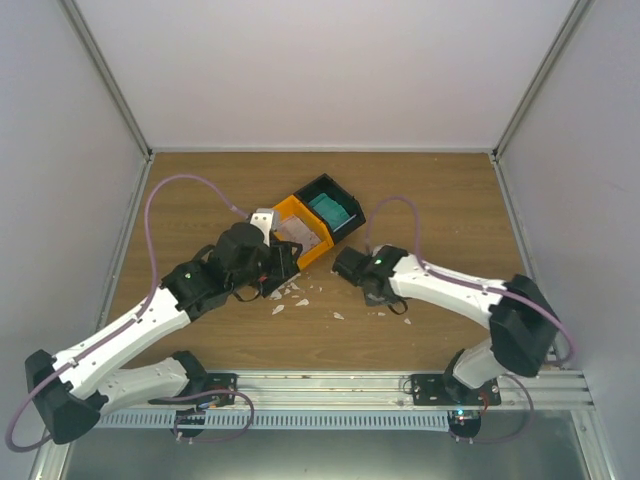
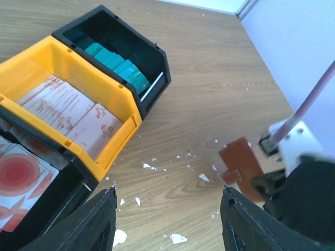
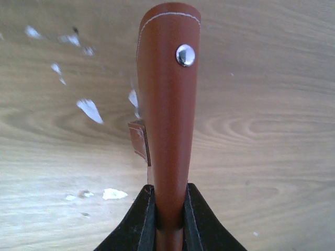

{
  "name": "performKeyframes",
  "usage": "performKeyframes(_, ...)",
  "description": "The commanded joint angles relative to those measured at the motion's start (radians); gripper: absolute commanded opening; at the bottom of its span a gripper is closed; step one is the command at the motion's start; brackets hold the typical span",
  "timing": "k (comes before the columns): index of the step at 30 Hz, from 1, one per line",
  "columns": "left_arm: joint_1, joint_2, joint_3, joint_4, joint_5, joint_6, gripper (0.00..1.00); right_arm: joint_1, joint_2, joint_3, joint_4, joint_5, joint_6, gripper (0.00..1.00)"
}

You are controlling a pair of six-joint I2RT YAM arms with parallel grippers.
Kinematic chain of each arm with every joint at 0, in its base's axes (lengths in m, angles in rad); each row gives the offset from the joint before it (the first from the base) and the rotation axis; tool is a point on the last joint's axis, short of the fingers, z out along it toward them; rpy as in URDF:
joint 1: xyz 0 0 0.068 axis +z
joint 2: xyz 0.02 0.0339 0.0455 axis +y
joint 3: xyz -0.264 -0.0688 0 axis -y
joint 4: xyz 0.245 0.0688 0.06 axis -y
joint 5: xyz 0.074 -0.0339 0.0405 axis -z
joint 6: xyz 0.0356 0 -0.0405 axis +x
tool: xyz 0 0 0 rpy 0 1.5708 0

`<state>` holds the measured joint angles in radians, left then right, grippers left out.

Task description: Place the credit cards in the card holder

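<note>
Right of the orange bin (image 2: 84,73), grips the holder (image 3: 167,94) in the right gripper (image 3: 168,192), jaws pinched tight on its lower end. Hangs the left gripper (image 2: 167,222) just in front of that bin, jaws apart, holding nothing. Shows cards only in bins: pink cards (image 2: 68,112) inside the orange bin, teal cards (image 2: 118,65) in the black bin (image 2: 152,52) behind it, red-marked cards (image 2: 21,178) nearer (partly cut off). Shows no card in the holder; seemingly all loading left.

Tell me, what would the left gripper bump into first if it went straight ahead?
Probably the wooden table with white scraps, beside the orange bin; depth is hard to judge.
</note>
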<state>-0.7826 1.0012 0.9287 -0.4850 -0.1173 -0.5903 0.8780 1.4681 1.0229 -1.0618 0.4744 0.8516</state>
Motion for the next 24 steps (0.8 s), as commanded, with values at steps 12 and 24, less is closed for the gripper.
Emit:
performKeyframes(12, 0.020, -0.143, 0.074, -0.046, -0.054, 0.013, 0.57, 0.350, 0.504, 0.324, -0.099, 0.010, 0.107, 0.06)
performKeyframes(24, 0.021, -0.173, 0.074, -0.059, -0.055, 0.022, 0.63, 0.371, 0.438, 0.277, 0.290, -0.230, -0.060, 0.56)
